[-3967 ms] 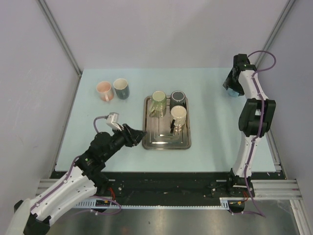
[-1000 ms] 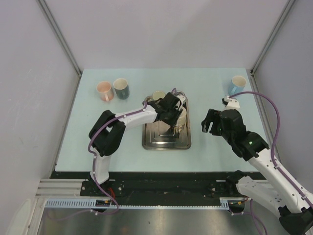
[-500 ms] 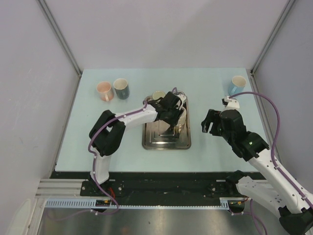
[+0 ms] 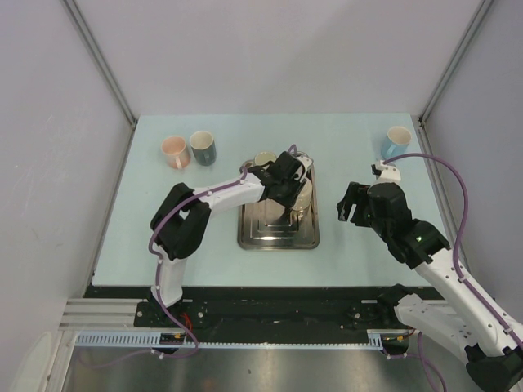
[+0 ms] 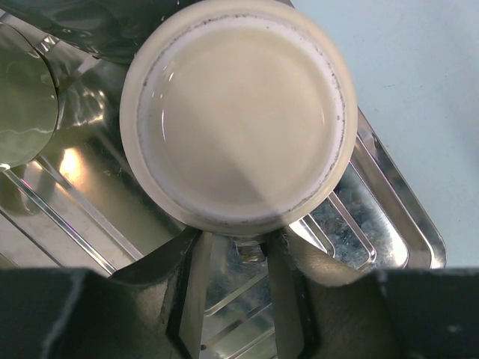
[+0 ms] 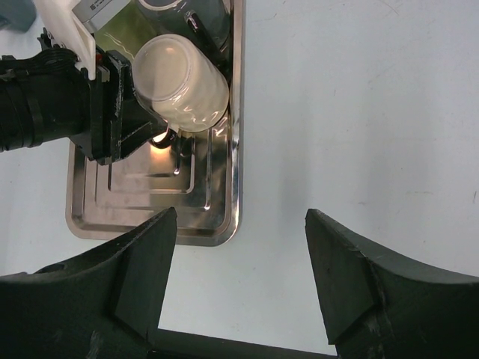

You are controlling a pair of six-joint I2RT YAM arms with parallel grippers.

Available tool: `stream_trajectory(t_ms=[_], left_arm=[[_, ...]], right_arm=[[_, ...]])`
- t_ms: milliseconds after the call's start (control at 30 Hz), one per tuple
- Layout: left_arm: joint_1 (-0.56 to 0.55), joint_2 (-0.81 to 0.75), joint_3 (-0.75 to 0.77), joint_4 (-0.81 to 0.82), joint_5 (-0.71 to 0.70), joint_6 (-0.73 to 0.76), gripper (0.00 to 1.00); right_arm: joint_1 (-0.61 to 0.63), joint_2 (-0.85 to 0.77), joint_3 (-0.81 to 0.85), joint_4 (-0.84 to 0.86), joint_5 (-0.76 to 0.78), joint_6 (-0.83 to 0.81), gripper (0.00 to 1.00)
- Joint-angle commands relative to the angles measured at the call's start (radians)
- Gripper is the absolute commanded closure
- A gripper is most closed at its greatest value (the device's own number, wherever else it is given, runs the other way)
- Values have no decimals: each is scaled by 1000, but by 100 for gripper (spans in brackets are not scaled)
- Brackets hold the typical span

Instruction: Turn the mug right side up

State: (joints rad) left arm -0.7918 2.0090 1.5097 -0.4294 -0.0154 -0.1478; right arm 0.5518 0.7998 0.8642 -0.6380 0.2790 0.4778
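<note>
Ceramic cream mug [image 5: 236,120], base-up on the tray [image 5: 389,202] at desk centre; rigid, glazed, probably slick, chips on steel; left gripper [image 5: 239,292] pinched narrowly, seemingly on its handle (mostly hidden; best hold); right gripper [image 6: 239,217] spread wide, empty.

This is a robotics lab test cell. Plain grey partition walls [image 4: 270,57] framed by aluminium posts [image 4: 99,61] box in a pale-blue counter [image 4: 351,147] beneath the jaws, and a perforated metal mounting rail [image 4: 270,345] runs behind them at the arm bases.
</note>
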Motion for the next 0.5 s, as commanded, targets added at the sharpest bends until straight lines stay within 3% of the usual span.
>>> stream_trajectory(t_ms=[0, 200, 300, 367, 400, 467], left_arm=[[-6, 7, 40, 12, 3, 34, 62], [-6, 4, 34, 14, 5, 33, 67], [-6, 2, 34, 15, 8, 36, 78], [-6, -4, 33, 15, 8, 36, 89], [-6, -7, 32, 14, 8, 36, 99], [-6, -16, 26, 20, 8, 34, 100]], right_arm=[[-4, -16, -5, 6, -1, -2, 26], [-7, -20, -7, 6, -3, -1, 26], [-7, -22, -8, 4, -3, -1, 26], [-7, -24, -8, 6, -3, 1, 26], [-9, -25, -8, 6, -4, 1, 26], [-9, -27, -8, 4, -6, 1, 26]])
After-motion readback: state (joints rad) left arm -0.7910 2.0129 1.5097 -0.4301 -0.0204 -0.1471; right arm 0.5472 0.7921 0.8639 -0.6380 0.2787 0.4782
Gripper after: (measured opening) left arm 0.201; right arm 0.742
